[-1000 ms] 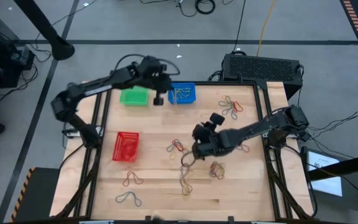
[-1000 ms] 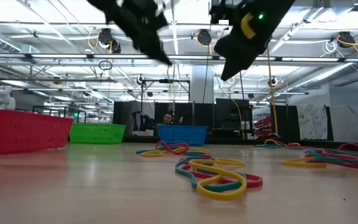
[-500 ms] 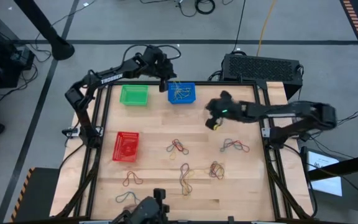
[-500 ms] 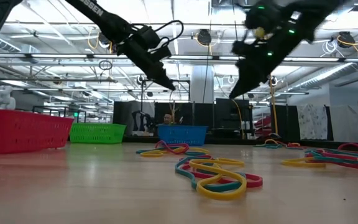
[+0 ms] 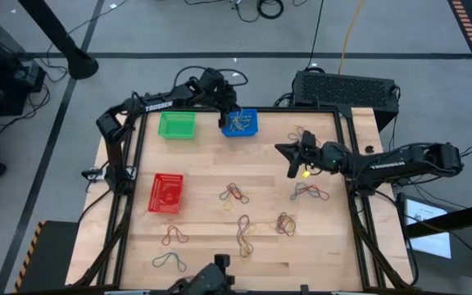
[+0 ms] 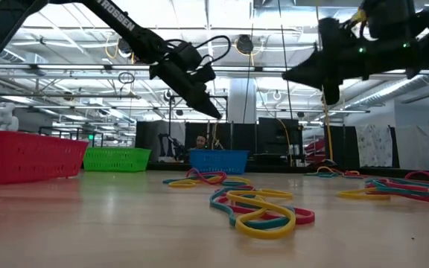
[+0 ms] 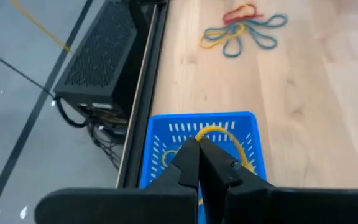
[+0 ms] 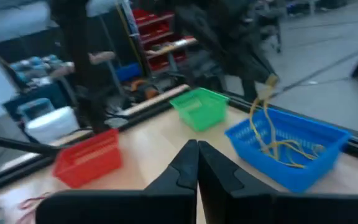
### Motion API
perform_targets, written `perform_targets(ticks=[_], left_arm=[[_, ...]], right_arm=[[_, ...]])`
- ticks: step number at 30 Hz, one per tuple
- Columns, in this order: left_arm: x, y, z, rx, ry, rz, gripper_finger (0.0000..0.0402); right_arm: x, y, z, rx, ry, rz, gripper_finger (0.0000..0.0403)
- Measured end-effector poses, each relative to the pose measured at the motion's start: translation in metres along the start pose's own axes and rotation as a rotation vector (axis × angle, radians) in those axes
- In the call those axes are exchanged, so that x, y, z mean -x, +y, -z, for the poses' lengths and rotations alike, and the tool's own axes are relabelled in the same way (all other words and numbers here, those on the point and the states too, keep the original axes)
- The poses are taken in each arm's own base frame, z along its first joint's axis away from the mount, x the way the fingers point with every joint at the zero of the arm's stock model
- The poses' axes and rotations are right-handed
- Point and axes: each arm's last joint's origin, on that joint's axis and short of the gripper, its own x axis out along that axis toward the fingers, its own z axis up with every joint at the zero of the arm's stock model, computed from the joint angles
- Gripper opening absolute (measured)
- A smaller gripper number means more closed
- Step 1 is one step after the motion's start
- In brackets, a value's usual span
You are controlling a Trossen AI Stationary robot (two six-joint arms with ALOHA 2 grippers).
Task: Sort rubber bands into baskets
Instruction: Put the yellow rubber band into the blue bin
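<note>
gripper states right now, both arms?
Left gripper: shut on a yellow rubber band, above the blue basket.
Right gripper: shut, empty, raised over the table's far right part.

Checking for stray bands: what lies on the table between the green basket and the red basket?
Nothing: in the high view the stretch of table between the green basket and the red basket is bare wood.
</note>
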Motion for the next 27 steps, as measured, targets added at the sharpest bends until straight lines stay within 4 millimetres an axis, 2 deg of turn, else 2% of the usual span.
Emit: perform_targets(ticks=[6, 14, 19, 22, 27], left_arm=[[-0.005, -0.011, -0.003, 0.001, 0.08, -0.08, 0.0009], [-0.005, -0.017, -0.001, 0.008, 0.204, -0.184, 0.0098], [0.01, -0.022, -0.002, 0.013, 0.301, -0.214, 0.0119], [0.024, -0.029, -0.007, 0.051, 0.298, -0.14, 0.012], [0.042, -0.055, -0.018, 0.18, 0.221, 0.191, 0.012]], right_arm=[[0.0, 0.017, -0.003, 0.004, -0.005, -0.078, 0.0], [0.002, 0.023, 0.0, 0.059, 0.013, -0.106, 0.0], [0.003, 0.022, 0.003, 0.07, 0.046, -0.095, 0.0], [0.003, 0.022, 0.004, 0.076, 0.052, -0.092, 0.0], [0.003, 0.022, 0.004, 0.101, 0.05, -0.091, 0.0]])
